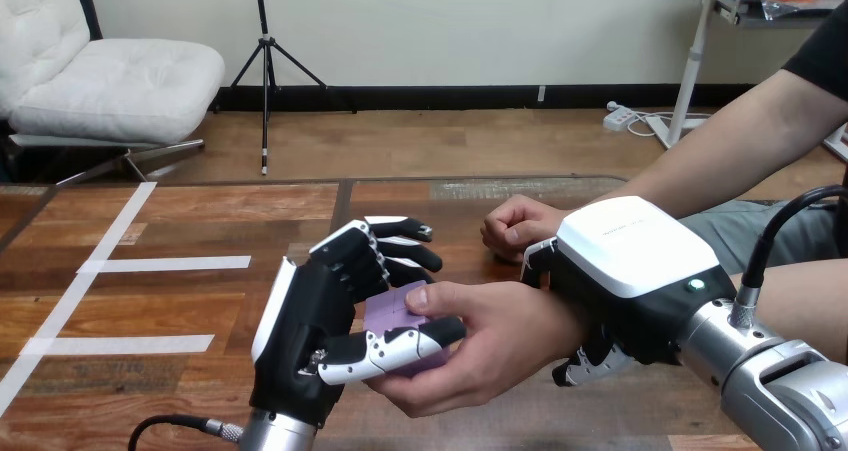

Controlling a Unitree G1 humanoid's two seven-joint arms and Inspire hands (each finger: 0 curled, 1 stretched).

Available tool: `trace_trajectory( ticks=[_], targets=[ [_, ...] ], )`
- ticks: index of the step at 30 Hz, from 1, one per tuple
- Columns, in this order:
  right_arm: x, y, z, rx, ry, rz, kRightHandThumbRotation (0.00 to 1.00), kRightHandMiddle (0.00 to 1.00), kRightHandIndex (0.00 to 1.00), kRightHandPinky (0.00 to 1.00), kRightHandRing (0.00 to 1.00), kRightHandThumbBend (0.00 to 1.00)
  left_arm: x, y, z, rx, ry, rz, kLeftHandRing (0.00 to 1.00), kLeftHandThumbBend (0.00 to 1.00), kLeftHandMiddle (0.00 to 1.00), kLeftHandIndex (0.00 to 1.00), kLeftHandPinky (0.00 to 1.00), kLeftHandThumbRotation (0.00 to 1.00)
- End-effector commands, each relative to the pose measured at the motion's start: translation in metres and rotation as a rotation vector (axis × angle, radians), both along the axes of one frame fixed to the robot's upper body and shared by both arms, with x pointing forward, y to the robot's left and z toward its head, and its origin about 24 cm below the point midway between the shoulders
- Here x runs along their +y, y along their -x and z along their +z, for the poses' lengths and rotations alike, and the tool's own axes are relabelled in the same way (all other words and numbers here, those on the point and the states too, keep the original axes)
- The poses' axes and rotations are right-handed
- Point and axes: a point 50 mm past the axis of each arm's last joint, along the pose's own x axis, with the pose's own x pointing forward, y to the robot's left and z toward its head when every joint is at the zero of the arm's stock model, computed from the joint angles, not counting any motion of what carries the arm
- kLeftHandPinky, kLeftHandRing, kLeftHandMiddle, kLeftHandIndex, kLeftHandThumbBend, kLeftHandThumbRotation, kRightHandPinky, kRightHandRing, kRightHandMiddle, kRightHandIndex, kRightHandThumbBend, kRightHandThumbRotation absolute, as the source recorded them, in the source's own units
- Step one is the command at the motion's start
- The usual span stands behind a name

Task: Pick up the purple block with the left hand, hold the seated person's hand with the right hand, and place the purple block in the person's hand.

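L hand [310, 321]: thumb side to camera, thumb + fingers pinching purple block [392, 309].
Block: above counter [200, 221], betw. L hand and person's hand [500, 336], whose thumb lies on top; long axis can't tell.
R hand [630, 251]: back up, fingers curled round person's wrist [545, 321].
Person's other hand [518, 226]: fist, behind.

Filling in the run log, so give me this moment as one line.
left hand: shut on block | block: in person's hand, thumb on it | right hand: shut on person's wrist | phase: handover
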Motion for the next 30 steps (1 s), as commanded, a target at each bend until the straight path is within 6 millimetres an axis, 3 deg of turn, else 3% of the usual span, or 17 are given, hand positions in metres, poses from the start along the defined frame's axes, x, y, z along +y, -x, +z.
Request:
trace_trajectory(
  ticks=[1,20,30],
  targets=[
    [0.0004,-0.0044,0.0060,-0.056,0.005,0.005,0.00,0.65,0.69,0.48,0.58,0.83,-0.0037,-0.0071,0.0145,-0.082,-0.042,-0.041,0.54,0.84,0.62,0.66,0.47,0.17],
    [-0.0036,-0.0028,0.0048,-0.089,0.021,0.038,0.01,0.80,0.81,0.72,0.78,0.87,-0.0042,-0.0065,0.0156,-0.140,-0.183,-0.078,0.88,0.94,0.91,0.90,0.82,0.45],
    [-0.0072,0.0006,0.0045,-0.107,-0.014,0.037,0.05,0.84,0.84,0.78,0.84,0.88,-0.0032,-0.0060,0.0169,-0.161,-0.210,-0.102,0.98,0.98,0.99,0.98,0.93,0.53]
  ],
)
